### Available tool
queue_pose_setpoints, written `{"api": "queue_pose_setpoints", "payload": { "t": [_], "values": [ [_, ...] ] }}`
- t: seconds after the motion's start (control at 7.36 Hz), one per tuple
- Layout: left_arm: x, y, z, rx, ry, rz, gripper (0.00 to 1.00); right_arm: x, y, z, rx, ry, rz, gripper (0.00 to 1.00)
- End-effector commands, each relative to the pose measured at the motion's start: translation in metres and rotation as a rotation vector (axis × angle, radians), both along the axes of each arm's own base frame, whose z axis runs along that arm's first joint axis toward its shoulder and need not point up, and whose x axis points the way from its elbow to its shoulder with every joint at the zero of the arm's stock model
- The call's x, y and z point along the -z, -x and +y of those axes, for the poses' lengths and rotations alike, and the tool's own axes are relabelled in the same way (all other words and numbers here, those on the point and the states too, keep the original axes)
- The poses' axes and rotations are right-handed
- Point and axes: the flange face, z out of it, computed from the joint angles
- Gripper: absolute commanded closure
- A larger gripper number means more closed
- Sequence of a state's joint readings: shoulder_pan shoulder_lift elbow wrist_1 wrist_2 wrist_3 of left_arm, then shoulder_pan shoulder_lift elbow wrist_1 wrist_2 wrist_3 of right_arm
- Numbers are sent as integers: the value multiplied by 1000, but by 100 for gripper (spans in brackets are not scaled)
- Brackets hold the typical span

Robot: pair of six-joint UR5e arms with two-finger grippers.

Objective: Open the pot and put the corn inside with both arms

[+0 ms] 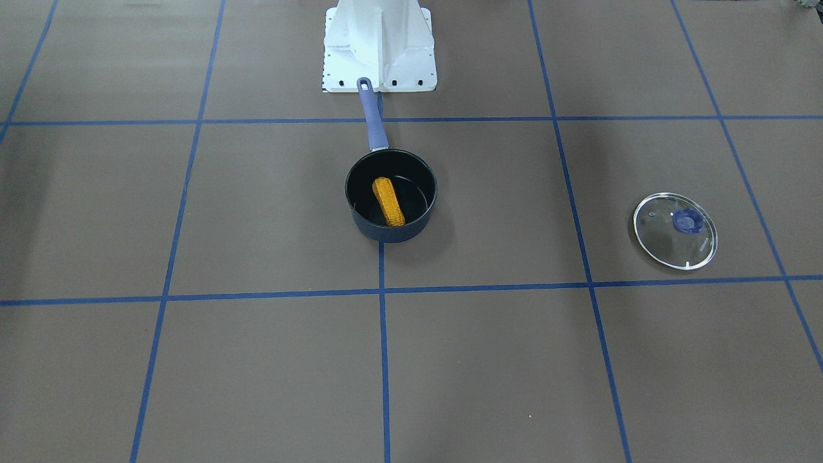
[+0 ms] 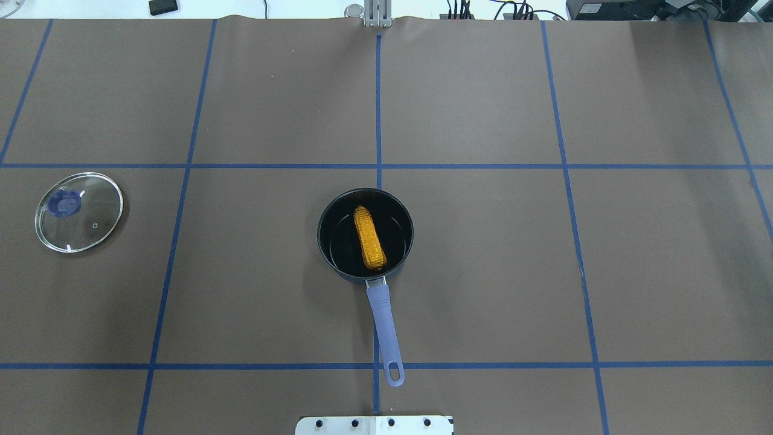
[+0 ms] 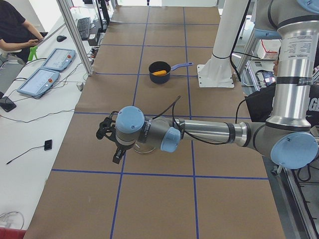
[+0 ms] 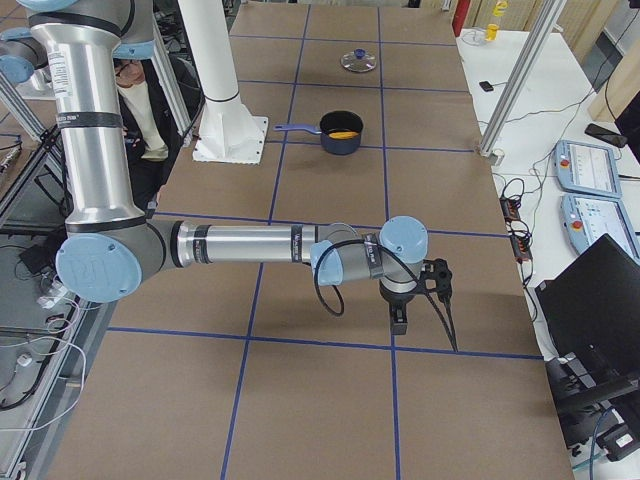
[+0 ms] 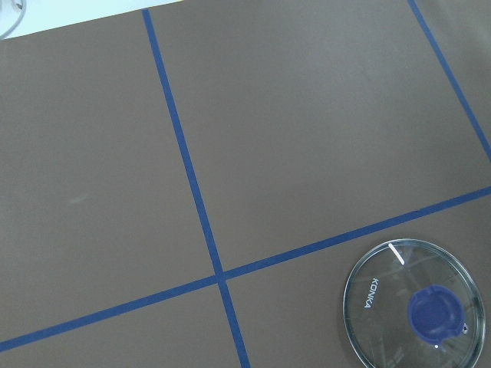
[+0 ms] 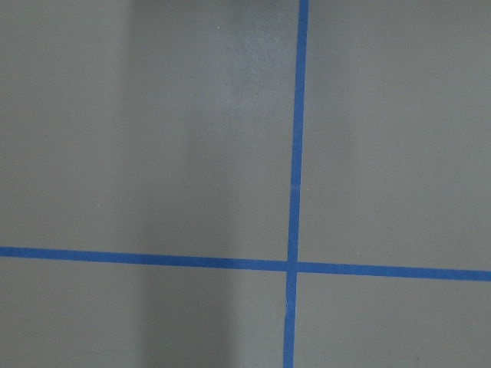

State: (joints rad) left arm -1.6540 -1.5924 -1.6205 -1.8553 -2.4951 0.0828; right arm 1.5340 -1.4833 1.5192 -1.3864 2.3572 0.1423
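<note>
The corn (image 1: 389,202) lies inside the open dark pot (image 1: 386,233) at the table's middle; both show in the overhead view too, corn (image 2: 369,246) and pot (image 2: 323,244). The pot's purple handle (image 2: 384,314) points toward the robot base. The glass lid (image 2: 78,211) with a blue knob lies flat on the table, far on the robot's left. My left gripper (image 3: 116,158) hangs above the table near the lid (image 5: 414,307). My right gripper (image 4: 399,318) hangs over bare table on the far right. Both show only in the side views, and both are open.
The robot's white base (image 1: 379,45) stands just behind the pot's handle. Blue tape lines (image 2: 378,109) grid the brown table. Tablets (image 3: 52,59) and a person (image 3: 12,30) are on a side bench beyond the table's far edge.
</note>
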Motion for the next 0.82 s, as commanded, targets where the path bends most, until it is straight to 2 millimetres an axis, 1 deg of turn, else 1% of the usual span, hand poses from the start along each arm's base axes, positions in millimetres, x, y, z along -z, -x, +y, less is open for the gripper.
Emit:
{"api": "queue_pose_setpoints", "payload": {
  "t": [0.0,0.27,0.54,0.68],
  "values": [
    [2,0,-1,0,-4,1,2,-3,0,15,-4,-1,-3,0],
    [3,0,-3,4,0,1,2,0,0,16,-4,-7,-5,0],
    [4,0,-2,5,1,3,2,9,-1,15,-5,-22,-10,0],
    [2,-1,-3,4,4,2,2,23,-1,18,-6,-44,-8,0]
  ]
}}
